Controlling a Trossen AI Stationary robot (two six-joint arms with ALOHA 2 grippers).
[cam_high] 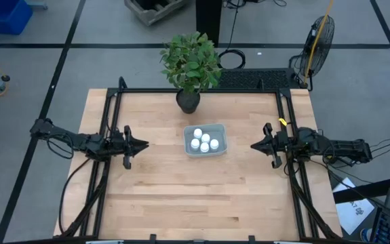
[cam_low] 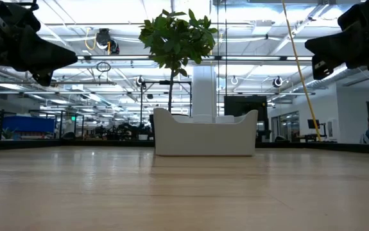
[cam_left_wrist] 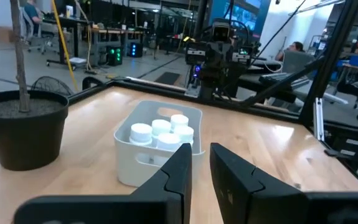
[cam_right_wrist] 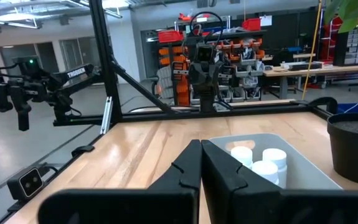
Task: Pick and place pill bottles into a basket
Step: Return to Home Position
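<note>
When parking, hold left gripper (cam_high: 144,144) at nine o'clock, barely parted, right gripper (cam_high: 254,145) at three, closed, clear of basket (cam_high: 205,154).

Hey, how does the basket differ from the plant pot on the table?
The basket is pale and rectangular; the pot is dark and round. The basket holds white pill bottles; the pot holds a leafy plant. The basket sits mid-table; the pot stands at the table edge. Both rest on the wood between the left gripper and right gripper, touched by neither.
</note>
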